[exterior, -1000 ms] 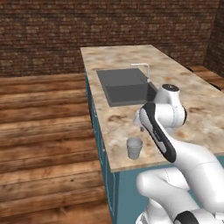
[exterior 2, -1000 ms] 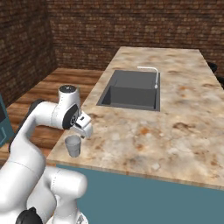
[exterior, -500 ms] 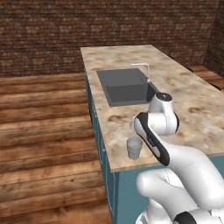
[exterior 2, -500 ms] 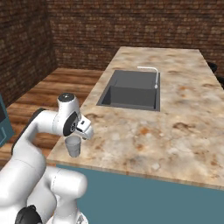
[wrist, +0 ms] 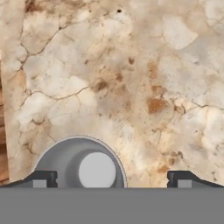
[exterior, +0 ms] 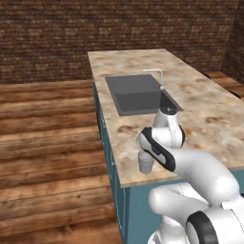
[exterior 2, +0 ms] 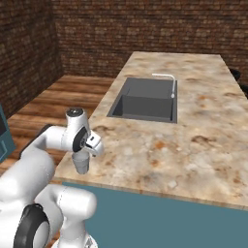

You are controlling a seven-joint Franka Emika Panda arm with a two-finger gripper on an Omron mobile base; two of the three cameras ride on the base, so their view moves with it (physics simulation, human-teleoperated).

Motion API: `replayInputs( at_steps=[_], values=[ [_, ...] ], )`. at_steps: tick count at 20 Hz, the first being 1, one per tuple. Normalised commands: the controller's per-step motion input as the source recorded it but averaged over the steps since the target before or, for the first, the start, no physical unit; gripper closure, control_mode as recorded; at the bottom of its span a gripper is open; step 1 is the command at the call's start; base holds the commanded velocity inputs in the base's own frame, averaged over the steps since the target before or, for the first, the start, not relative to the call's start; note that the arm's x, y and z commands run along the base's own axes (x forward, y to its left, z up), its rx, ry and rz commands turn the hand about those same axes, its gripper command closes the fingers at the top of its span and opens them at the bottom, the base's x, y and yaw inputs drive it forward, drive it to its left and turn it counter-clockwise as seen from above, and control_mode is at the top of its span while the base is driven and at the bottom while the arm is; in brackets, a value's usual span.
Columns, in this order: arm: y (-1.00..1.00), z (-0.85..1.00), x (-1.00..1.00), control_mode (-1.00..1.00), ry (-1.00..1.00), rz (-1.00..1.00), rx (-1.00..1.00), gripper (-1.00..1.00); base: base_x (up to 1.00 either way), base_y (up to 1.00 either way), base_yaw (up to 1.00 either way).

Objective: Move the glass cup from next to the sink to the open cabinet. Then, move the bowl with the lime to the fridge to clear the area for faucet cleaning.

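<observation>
The end effector (exterior 2: 83,154) has dropped over the small clear glass cup (exterior 2: 81,163) near the speckled stone tabletop (exterior 2: 203,160) edge, fingers (wrist: 186,179) apart and the cup off-centre toward one finger; the grasp is imminent.

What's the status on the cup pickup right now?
Pincer open, directly above the glass cup, nothing held. Cup upright near the counter edge, off-center toward one fingertip. Nothing in the way.
</observation>
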Motion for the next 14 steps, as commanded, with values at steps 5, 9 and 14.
replayInputs(
  at_steps=[5,9,14],
  values=[
    [0.00,-0.24,-0.01,-1.00,0.04,0.00,0.00,-1.00,0.00,0.00,0.00],
    [0.00,-0.28,0.00,-1.00,0.05,0.00,0.00,-1.00,0.00,0.00,0.00],
    [0.00,-0.34,0.00,-1.00,0.08,0.00,0.00,-1.00,0.00,0.00,0.00]
  ],
)
